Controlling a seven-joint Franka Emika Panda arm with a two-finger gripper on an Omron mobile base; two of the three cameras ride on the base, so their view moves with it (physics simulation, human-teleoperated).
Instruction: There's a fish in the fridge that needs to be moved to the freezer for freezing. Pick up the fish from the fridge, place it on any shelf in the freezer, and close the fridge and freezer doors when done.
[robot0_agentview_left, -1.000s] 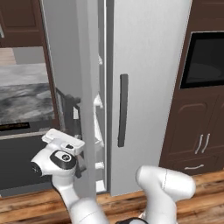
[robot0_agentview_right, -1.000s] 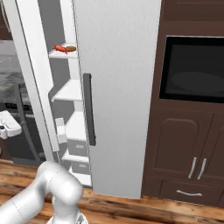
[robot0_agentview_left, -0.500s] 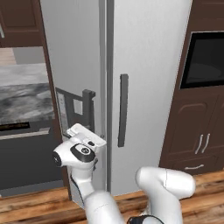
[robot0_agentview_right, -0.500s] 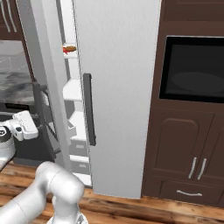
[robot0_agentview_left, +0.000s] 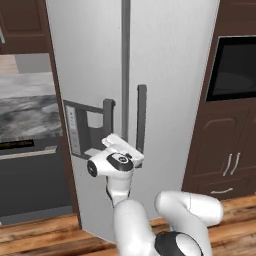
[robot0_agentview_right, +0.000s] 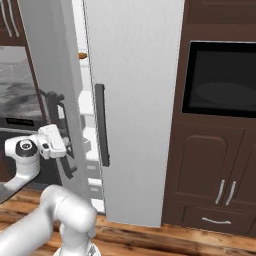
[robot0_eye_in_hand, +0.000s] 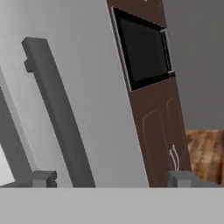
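Note:
The freezer door (robot0_agentview_left: 85, 60), with its grey dispenser panel (robot0_agentview_left: 79, 131), stands almost shut, leaving a narrow gap beside the shut fridge door (robot0_agentview_left: 170, 75). My gripper (robot0_agentview_left: 131, 152) rests against the freezer door's lower front, by its handle (robot0_agentview_left: 108, 120). In the right base view the gripper (robot0_agentview_right: 64, 147) is beside that handle (robot0_agentview_right: 62, 135), and the gap shows white freezer shelves (robot0_agentview_right: 86, 102). The tip of a brown food item shows on a high one. In the hand view the gripper (robot0_eye_in_hand: 112, 178) is open and holds nothing, facing the fridge door's handle (robot0_eye_in_hand: 57, 113).
Dark brown cabinets (robot0_agentview_right: 220, 170) with a black built-in oven (robot0_agentview_right: 222, 80) stand right of the fridge. A marble-fronted counter and dark appliance (robot0_agentview_left: 25, 150) sit to the left. The floor is wood (robot0_agentview_right: 150, 240).
The freezer door has swung from wide open to nearly shut, with my hand travelling right against it. The view into the freezer has narrowed to a slit.

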